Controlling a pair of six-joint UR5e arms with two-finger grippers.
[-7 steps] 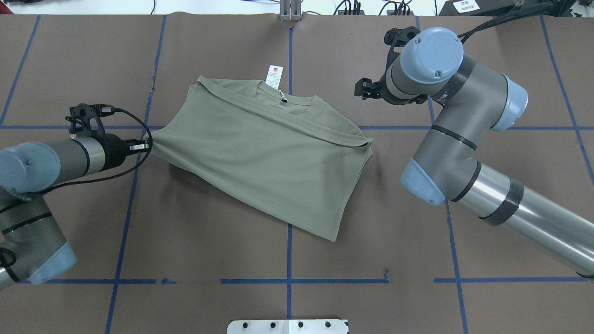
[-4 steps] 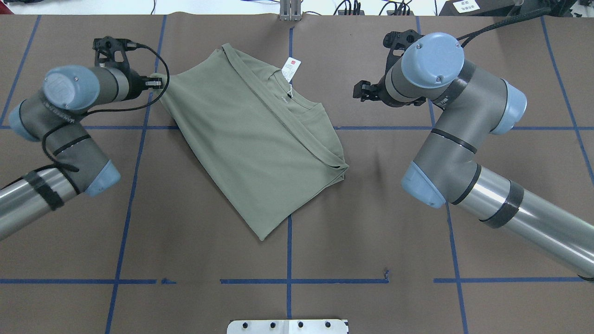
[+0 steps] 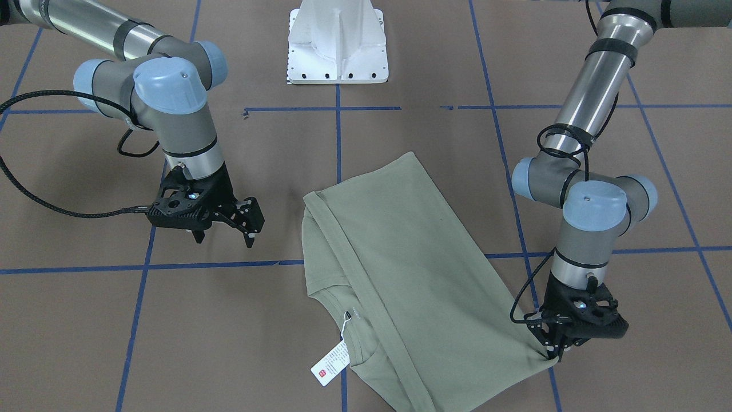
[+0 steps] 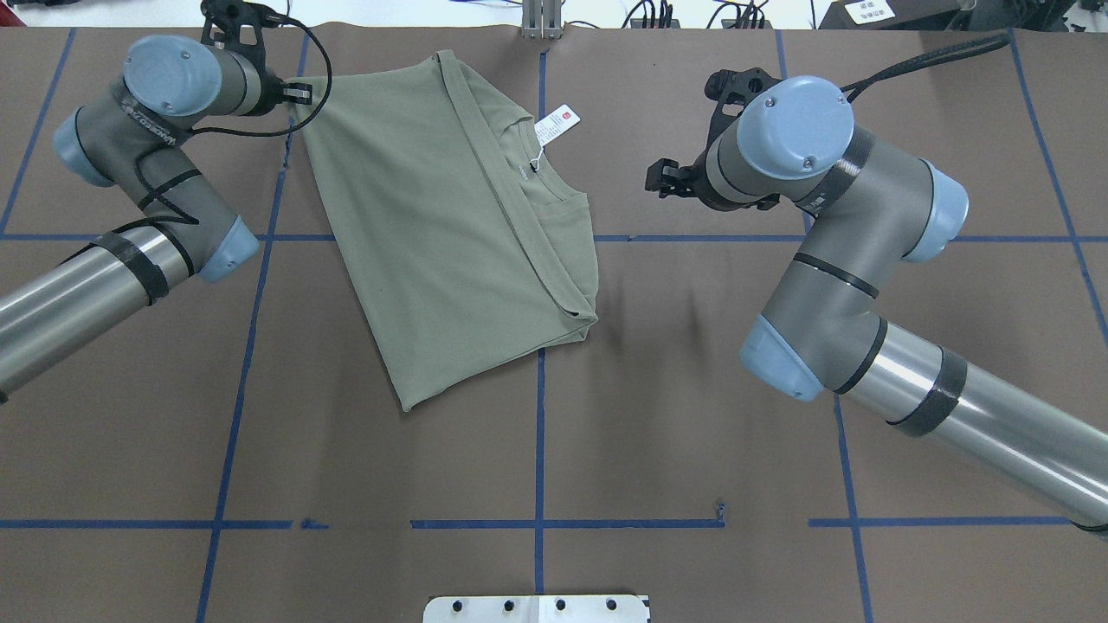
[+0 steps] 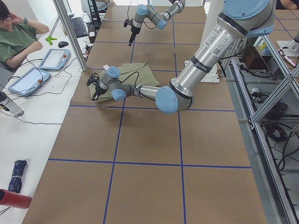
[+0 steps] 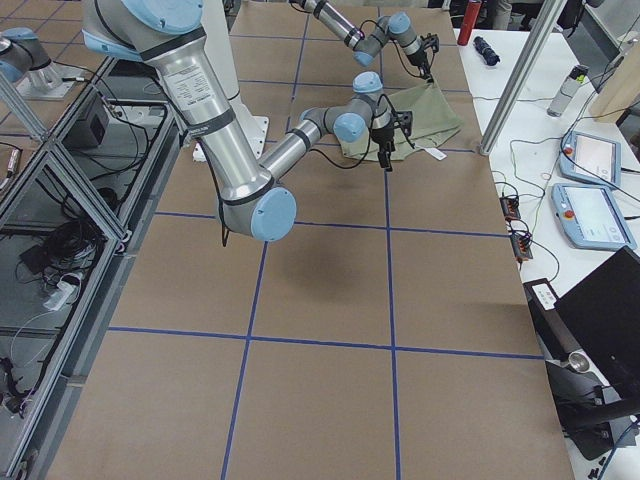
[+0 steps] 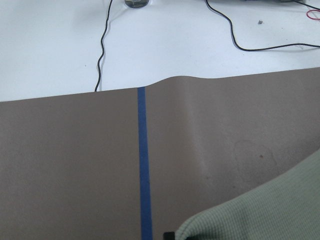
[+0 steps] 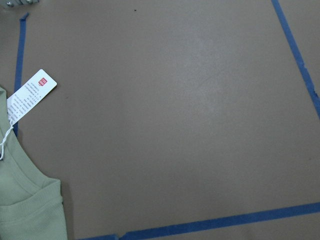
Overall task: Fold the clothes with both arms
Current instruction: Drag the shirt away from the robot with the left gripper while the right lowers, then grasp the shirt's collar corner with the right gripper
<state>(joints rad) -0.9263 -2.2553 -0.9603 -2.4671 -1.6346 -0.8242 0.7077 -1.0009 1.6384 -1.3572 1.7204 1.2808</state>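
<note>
Overhead exterior view shows the left claw (image 4: 299,92) pinching the shirt (image 4: 433,216) by one corner, while the right claw (image 4: 658,177) hangs open beside it, not touching.

Two robot arms, the left arm (image 4: 78,290) and right arm (image 4: 978,415), are built of polished silver tubing with matte grey joint housings, ringed by black bands (image 4: 930,394). Light-blue caps (image 4: 801,104) carry small screws. White lettering (image 4: 151,130) marks the left wrist housing. Black cables (image 4: 935,58) loop to two skeletal black tools — the left gripper (image 3: 553,350) and right gripper (image 3: 226,230). The bolted base (image 3: 337,34) is white.
</note>
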